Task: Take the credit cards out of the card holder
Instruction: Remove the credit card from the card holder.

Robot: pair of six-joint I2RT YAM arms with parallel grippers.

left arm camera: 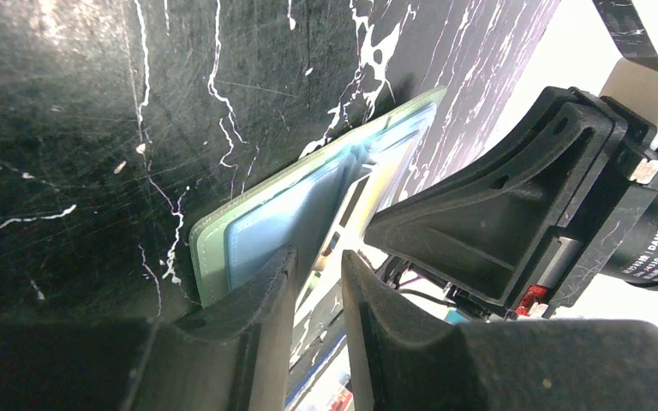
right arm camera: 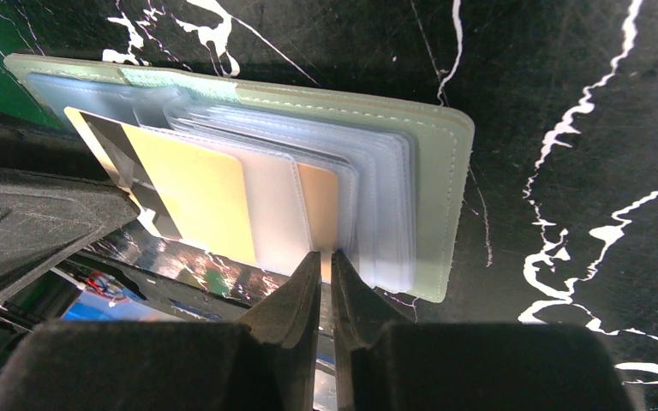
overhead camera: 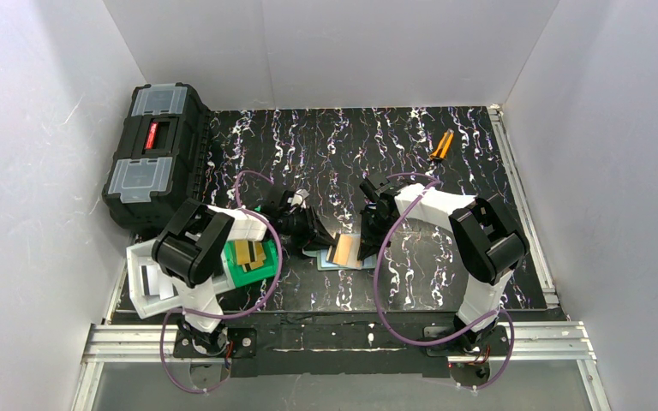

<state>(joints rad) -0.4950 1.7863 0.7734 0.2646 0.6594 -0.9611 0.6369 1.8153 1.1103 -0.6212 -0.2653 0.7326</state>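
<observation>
Since the gold credit card (right arm camera: 193, 197) looks stiff and slick, pinch its nine-o'clock end; left gripper (left arm camera: 317, 257) parted, empty; right gripper (right arm camera: 326, 257) nipping the card holder (right arm camera: 437, 154).

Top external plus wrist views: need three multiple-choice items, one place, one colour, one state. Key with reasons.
1. Where does the flat grey-green bifold card holder lie?
A. inside a black toolbox
B. on the black marbled table
C. in a white bin

2. What colour is the thin plastic credit card with a dark stripe in the holder?
A. gold-yellow
B. red
C. white

3. How does the right gripper stand?
A. wide open, clear of everything
B. nearly shut on the card holder's near edge
C. out of view

Key:
1 B: the top view shows it spread open on the table between the arms.
2 A: the right wrist view shows a gold-yellow face beside the stripe.
3 B: only a thin gap shows between its fingers, at the holder's edge.
</observation>
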